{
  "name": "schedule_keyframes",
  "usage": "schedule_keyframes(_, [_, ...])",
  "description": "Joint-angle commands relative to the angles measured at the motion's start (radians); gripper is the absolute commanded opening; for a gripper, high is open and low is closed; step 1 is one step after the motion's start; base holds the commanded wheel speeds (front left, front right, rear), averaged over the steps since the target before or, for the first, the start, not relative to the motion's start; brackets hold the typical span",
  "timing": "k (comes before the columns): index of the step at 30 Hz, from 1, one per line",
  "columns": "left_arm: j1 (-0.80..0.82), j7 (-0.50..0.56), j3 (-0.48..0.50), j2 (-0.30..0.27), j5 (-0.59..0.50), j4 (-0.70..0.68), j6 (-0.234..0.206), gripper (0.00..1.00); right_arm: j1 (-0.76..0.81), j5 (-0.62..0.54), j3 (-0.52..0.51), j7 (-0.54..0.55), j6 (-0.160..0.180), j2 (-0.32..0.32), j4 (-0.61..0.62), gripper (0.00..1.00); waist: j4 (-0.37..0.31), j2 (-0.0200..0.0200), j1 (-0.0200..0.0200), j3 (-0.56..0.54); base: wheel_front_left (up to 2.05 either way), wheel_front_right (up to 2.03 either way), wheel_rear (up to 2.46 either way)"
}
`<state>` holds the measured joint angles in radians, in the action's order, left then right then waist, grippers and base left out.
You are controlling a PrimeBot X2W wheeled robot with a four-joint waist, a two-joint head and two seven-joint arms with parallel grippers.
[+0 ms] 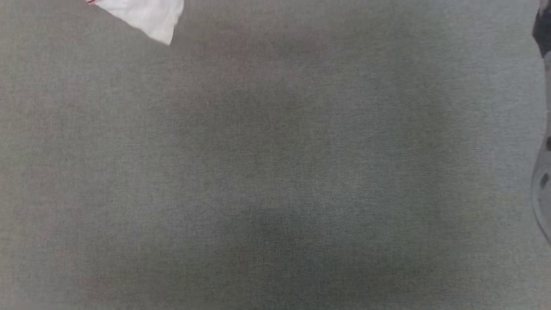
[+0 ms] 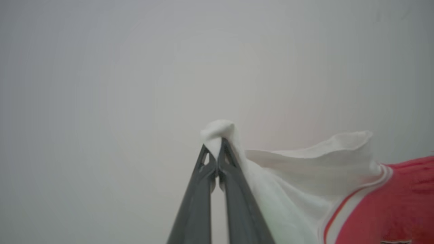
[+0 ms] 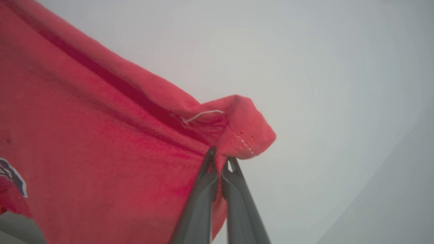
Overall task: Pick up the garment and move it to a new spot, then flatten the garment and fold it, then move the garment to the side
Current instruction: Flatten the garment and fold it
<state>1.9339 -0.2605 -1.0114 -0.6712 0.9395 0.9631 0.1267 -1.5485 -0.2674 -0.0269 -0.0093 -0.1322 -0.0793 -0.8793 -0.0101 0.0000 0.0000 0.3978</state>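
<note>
- Left gripper point(image 2: 217, 149): fingers pinched tight on a white sleeve fold of the shirt point(image 2: 366, 203).
- Shirt: strung between both grippers and apparently held up. Its white corner shows far left over the grey surface point(image 1: 275, 172).
- Right gripper point(image 3: 220, 157): clenched on a red hem corner.
- Handling, judged: light, soft and limp, so it sags and bunches. Grip seams or hem corners, not mid-panel.
- Count: one shirt, two grippers.
</note>
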Motion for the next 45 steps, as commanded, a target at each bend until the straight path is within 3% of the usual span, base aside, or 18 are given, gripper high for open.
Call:
schedule_keyframes(1, [-0.022, -0.005, 0.008, -0.011, -0.008, -0.002, 0.002, 0.0, 0.003, -0.013, -0.007, -0.006, 0.003, 0.002, -0.008, 0.0, 0.009, 0.0, 0.0, 0.015, 0.0, 0.0, 0.0])
schedule_keyframes(8, [-0.222, -0.004, -0.002, -0.005, 0.028, -0.026, 0.003, 0.0, 0.069, -0.074, -0.016, -0.01, 0.003, 0.023, -0.093, 0.0, 0.037, 0.0, 0.0, 0.014, 0.0, 0.0, 0.0])
schedule_keyframes(15, [-0.395, 0.112, -0.105, -0.027, 0.135, -0.074, 0.004, 0.0, 0.173, -0.019, 0.022, 0.013, 0.003, 0.027, -0.203, 0.0, 0.065, 0.0, 0.0, -0.011, 0.0, 0.0, 0.0])
schedule_keyframes(23, [-0.597, 0.293, -0.201, -0.083, 0.27, -0.181, 0.004, 0.0, 0.314, 0.143, 0.149, 0.034, 0.003, 0.029, -0.321, 0.0, 0.084, 0.0, 0.0, -0.062, 0.0, 0.0, 0.0])
schedule_keyframes(28, [-0.719, 0.396, -0.233, -0.135, 0.314, -0.259, 0.003, 0.0, 0.419, 0.28, 0.269, 0.065, 0.003, 0.028, -0.331, 0.0, 0.089, 0.0, 0.0, -0.092, 0.0, 0.0, 0.0])
schedule_keyframes(32, [-0.82, 0.448, -0.246, -0.165, 0.34, -0.33, -0.004, 0.0, 0.512, 0.391, 0.359, 0.111, 0.003, 0.029, -0.285, 0.0, 0.089, 0.0, 0.0, -0.107, 0.0, 0.0, 0.0])
schedule_keyframes(36, [-0.917, 0.472, -0.253, -0.212, 0.353, -0.429, -0.045, 0.0, 0.618, 0.492, 0.444, 0.169, 0.003, -0.017, -0.176, 0.0, 0.086, 0.0, 0.0, -0.121, 0.0, 0.0, 0.0])
schedule_keyframes(41, [-1.015, 0.485, -0.258, -0.264, 0.364, -0.552, -0.093, 0.0, 0.744, 0.597, 0.532, 0.267, 0.003, -0.097, -0.003, 0.0, 0.083, 0.0, 0.0, -0.129, 0.0, 0.0, 0.0])
schedule_keyframes(45, [-1.092, 0.482, -0.259, -0.323, 0.386, -0.667, -0.16, 0.0, 0.898, 0.696, 0.588, 0.403, 0.003, -0.212, 0.23, 0.0, 0.083, 0.0, 0.0, -0.135, 0.0, 0.0, 0.0])
